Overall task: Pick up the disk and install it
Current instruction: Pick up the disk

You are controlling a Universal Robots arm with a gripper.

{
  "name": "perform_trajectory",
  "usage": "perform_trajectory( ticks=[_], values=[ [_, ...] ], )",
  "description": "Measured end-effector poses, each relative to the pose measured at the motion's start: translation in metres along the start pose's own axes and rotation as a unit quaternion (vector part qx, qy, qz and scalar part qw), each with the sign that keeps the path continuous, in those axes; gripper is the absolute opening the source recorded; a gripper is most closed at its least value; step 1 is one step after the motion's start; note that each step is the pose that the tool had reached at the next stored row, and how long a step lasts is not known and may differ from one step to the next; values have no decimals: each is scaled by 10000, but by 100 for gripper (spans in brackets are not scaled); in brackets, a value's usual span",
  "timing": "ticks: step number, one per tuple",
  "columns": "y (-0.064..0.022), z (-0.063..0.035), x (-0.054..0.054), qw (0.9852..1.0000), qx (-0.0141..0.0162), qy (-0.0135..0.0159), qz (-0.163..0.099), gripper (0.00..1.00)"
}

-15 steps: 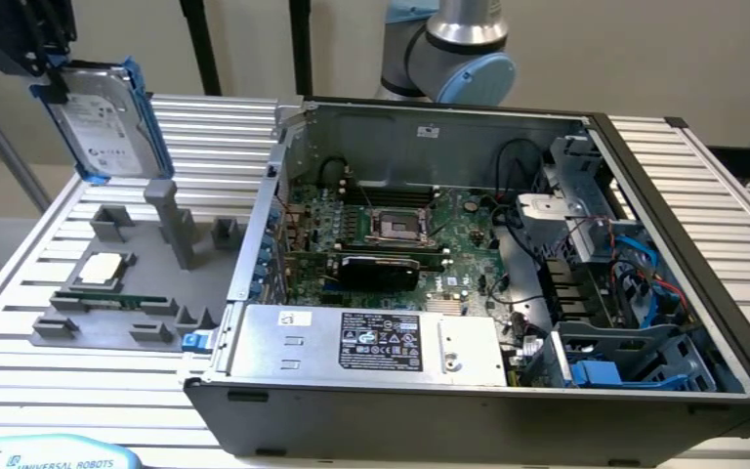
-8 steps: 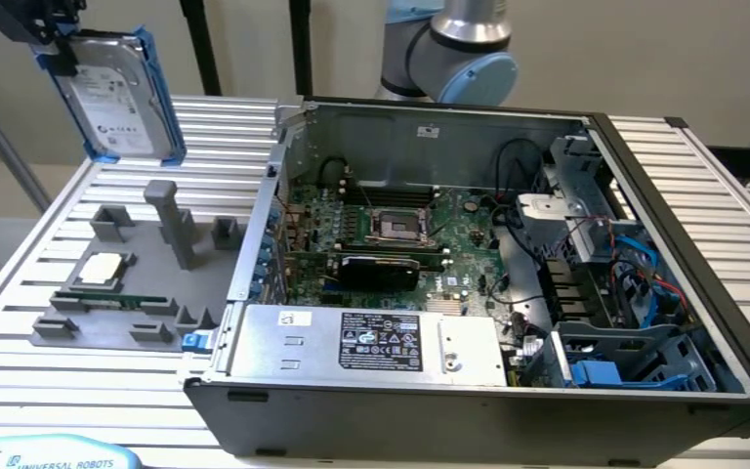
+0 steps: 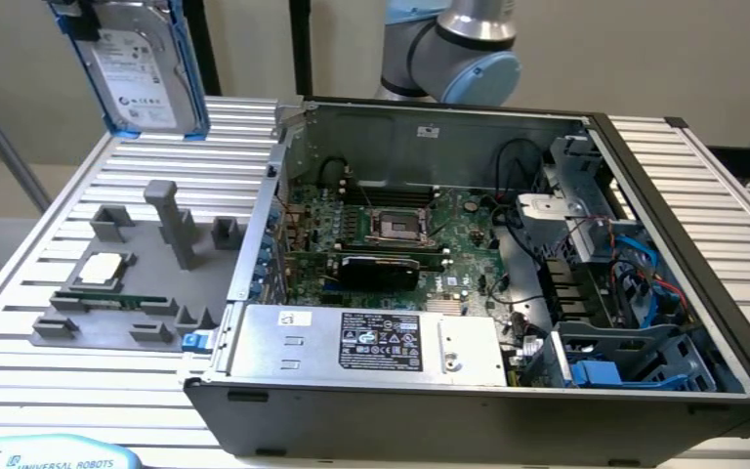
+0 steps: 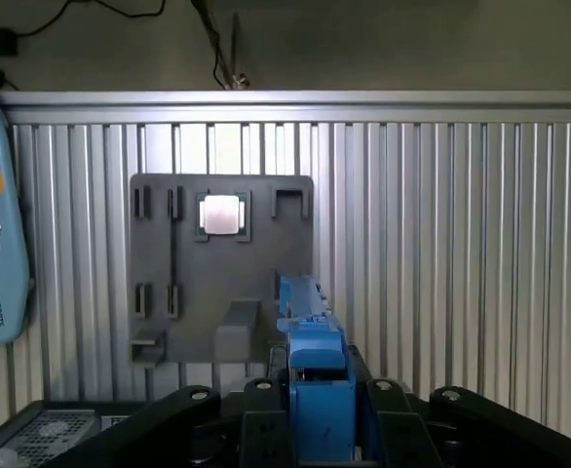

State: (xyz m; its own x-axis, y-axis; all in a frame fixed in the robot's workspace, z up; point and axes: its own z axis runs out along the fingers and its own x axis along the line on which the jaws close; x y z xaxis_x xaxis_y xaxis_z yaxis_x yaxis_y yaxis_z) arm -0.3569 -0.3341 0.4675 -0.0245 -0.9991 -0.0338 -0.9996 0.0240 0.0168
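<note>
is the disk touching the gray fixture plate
Apart. The exterior view shows the disk hanging well above the gray fixture plate, with bare slats of the table visible between them.

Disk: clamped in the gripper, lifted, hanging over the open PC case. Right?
No, one detail is off. The disk is clamped in the gripper and lifted, but it hangs over the gray fixture plate side of the table, to the exterior view's left of the open PC case, not over it. The exterior view shows this.
</note>
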Motion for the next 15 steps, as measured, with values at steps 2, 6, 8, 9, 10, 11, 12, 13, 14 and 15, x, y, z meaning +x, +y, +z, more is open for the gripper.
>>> perform_trajectory(
  ticks=[2, 6, 8, 9, 10, 11, 12, 13, 14, 15],
  values=[
    [-88, -92, -6, 10000, 0, -6, 0, 33],
    [-267, -275, -16, 10000, 0, -21, 0, 33],
    [-359, -365, -21, 10000, -2, -31, 0, 33],
    [-403, -404, -24, 10000, -2, -36, 0, 33],
    [-447, -439, -25, 10000, -4, -40, 0, 33],
    [-492, -471, -27, 10000, -4, -44, 0, 33],
    [-537, -497, -28, 10000, -5, -49, -1, 33],
    [-582, -515, -28, 10000, -4, -55, 0, 33],
    [-626, -530, -27, 10000, -5, -59, 0, 33],
    [-675, -540, -26, 10000, -6, -66, 0, 33]
  ],
)
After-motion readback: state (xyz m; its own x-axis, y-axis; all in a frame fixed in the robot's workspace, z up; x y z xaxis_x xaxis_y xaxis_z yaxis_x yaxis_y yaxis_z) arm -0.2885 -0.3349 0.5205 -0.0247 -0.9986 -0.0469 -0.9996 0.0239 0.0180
